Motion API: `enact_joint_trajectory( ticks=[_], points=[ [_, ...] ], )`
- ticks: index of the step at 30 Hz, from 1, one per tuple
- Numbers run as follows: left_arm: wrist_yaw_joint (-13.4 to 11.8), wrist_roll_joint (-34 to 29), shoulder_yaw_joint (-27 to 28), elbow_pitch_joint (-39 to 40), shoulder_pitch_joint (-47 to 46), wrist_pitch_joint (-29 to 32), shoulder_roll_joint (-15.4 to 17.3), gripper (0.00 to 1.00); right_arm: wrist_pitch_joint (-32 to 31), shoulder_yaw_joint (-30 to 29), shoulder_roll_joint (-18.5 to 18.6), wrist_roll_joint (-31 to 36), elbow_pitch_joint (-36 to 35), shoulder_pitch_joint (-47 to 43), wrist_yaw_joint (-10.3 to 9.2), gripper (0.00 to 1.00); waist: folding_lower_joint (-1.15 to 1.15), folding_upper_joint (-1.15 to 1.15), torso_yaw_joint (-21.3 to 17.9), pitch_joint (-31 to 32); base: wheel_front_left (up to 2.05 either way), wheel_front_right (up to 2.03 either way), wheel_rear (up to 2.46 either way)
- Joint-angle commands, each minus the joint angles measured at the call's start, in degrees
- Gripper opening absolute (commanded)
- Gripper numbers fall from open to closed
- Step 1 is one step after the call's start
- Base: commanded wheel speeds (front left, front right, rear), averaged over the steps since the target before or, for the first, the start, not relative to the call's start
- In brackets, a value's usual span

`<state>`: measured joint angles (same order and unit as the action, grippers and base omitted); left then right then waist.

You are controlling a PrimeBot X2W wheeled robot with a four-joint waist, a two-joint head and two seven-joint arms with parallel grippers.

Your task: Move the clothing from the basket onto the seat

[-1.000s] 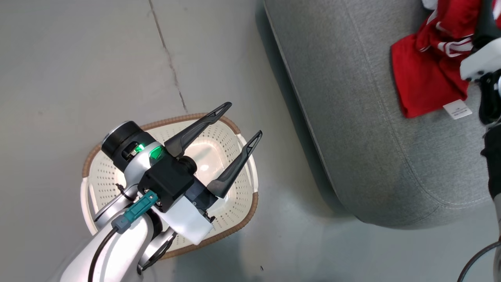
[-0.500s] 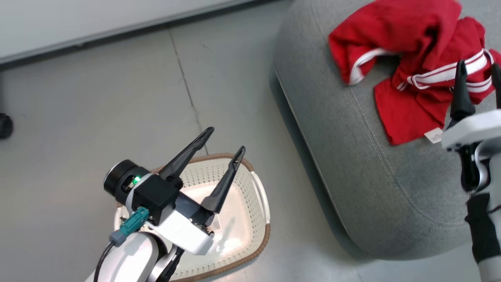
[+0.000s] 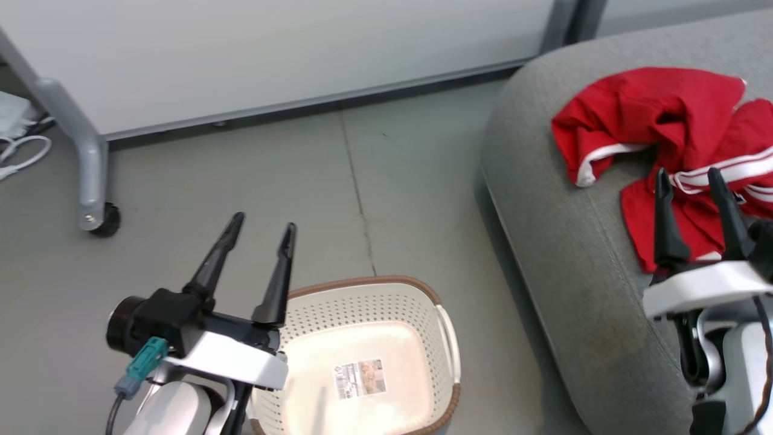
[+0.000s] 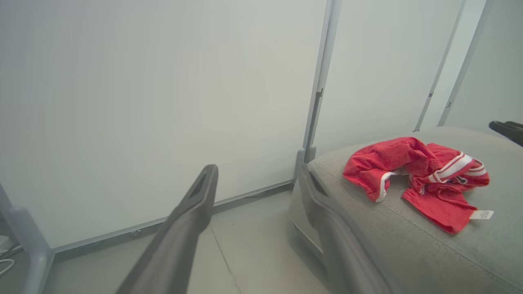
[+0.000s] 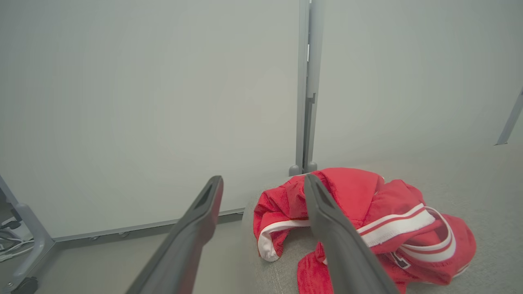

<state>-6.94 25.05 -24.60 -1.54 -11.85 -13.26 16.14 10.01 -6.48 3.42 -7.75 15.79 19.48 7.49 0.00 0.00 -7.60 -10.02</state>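
The left gripper [image 3: 264,222] hangs with its fingers spread wide and nothing between them. The white perforated basket [image 3: 362,281] sits just to its right and below. The basket is bare inside apart from a label sticker [image 3: 361,378], so there seems to be nothing left for this arm to fetch. Further right, the grey seat [image 3: 543,254] carries the red, white-trimmed clothing [image 3: 640,115] in one rumpled heap. The right gripper [image 3: 688,175] is equally wide and empty, with the heap just ahead of its fingertips. By the look of it, the move is still under way.
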Motion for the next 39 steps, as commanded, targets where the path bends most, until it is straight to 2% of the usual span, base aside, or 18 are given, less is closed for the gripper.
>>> enact_joint_trajectory(
  ticks=[1, 7, 15, 23, 39],
  points=[
    [-0.70, 0.33, 0.84, -0.21, 0.89, -0.41, 0.21, 1.00, -0.89, 0.46, -0.03, 0.24, -2.03, -1.72, 0.02, 1.00, 0.00, 0.00, 2.22, 1.91, 0.00, 0.00, 0.00],
    [-3.12, 1.83, 4.77, -0.96, 3.54, -1.40, -0.10, 1.00, -5.45, 3.81, -0.34, -2.03, -11.63, -9.26, 0.02, 1.00, 0.00, 0.00, 5.94, 3.91, 0.00, 0.00, 0.00],
    [-4.64, 2.23, 8.51, -1.34, 7.82, -1.83, -0.56, 1.00, -8.41, 4.34, -0.37, -3.44, -17.46, -15.86, 0.02, 1.00, 0.00, 0.00, 9.08, 6.61, 0.00, 0.00, 0.00],
    [-3.79, 0.76, 8.51, -1.46, 11.52, -1.87, -0.98, 1.00, -10.68, 3.55, -0.38, -2.69, -19.56, -20.24, 0.02, 1.00, 0.00, 0.00, 10.22, 9.03, 0.00, 0.00, 0.00],
    [-2.77, -1.38, 8.96, -3.59, 15.11, -1.89, -1.72, 1.00, -13.51, 2.51, -0.38, -2.39, -22.11, -24.81, 0.02, 1.00, 0.00, 0.00, 9.28, 11.20, 0.00, 0.00, 0.00]
  ],
)
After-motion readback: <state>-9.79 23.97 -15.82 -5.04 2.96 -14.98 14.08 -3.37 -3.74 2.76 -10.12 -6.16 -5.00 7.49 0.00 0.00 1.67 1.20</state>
